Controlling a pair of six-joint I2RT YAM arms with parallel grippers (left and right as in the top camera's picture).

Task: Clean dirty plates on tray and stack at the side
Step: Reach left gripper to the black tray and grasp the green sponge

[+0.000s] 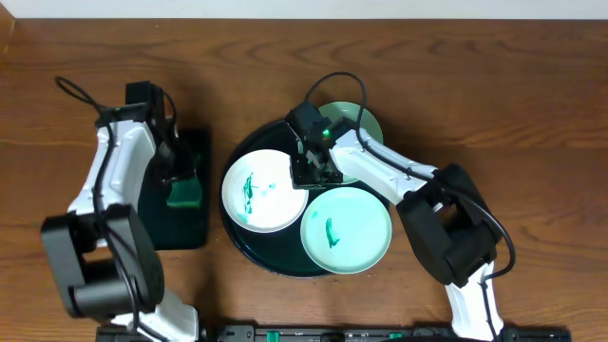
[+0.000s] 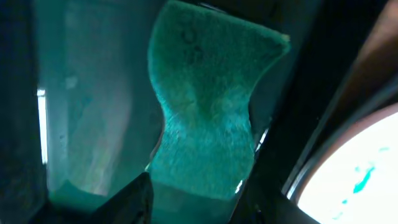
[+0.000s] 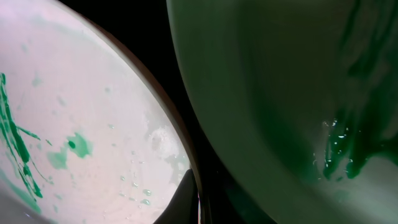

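The round black tray (image 1: 239,245) holds three plates. A white plate (image 1: 271,199) with green smears lies at the left, a turquoise plate (image 1: 356,237) with a green mark at the front right, and a second turquoise plate (image 1: 369,122) at the back, partly under my right arm. My right gripper (image 1: 312,171) is low between the white plate (image 3: 74,124) and the back turquoise plate (image 3: 273,81). Both fingers show, one on each side of the white plate's rim. My left gripper (image 1: 182,180) is closing on a green sponge (image 2: 208,118).
A small rectangular black tray (image 1: 180,228) lies left of the round tray, and the sponge (image 1: 183,197) rests on it under my left gripper. Bare wooden table (image 1: 532,95) lies to the right and at the back.
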